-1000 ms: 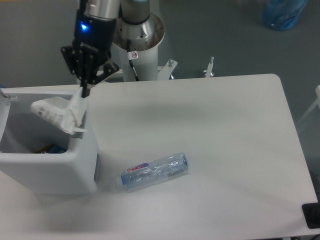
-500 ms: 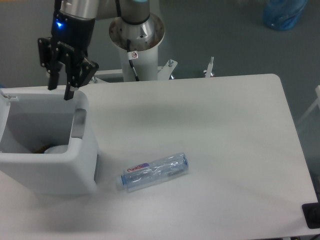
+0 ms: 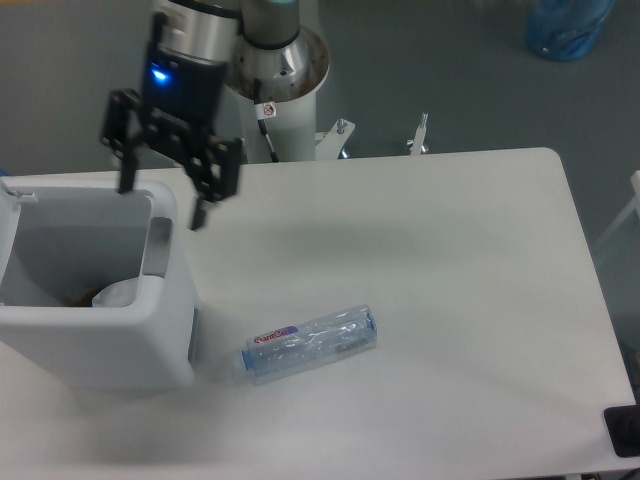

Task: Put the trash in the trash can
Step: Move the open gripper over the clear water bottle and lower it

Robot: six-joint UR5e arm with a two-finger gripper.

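Observation:
The white trash can (image 3: 160, 340) stands at the table's left edge with a grey tab (image 3: 158, 246) on its right rim. A white crumpled wad of trash (image 3: 118, 292) lies inside it, low against the right wall. The crushed clear bottle (image 3: 310, 343) with a pink-and-blue label lies on the table just right of the can. My gripper (image 3: 162, 205) hangs open above the can's back right corner, its two black fingers spread wide with nothing between them.
The arm's white base column (image 3: 272, 70) rises behind the table's back edge. A blue bag (image 3: 566, 26) sits on the floor at the far right. A dark object (image 3: 624, 432) shows at the lower right corner.
One second ago the gripper held the white wad over the can's rim. It has let go, the wad now lies inside the can, and the fingers have spread wider.

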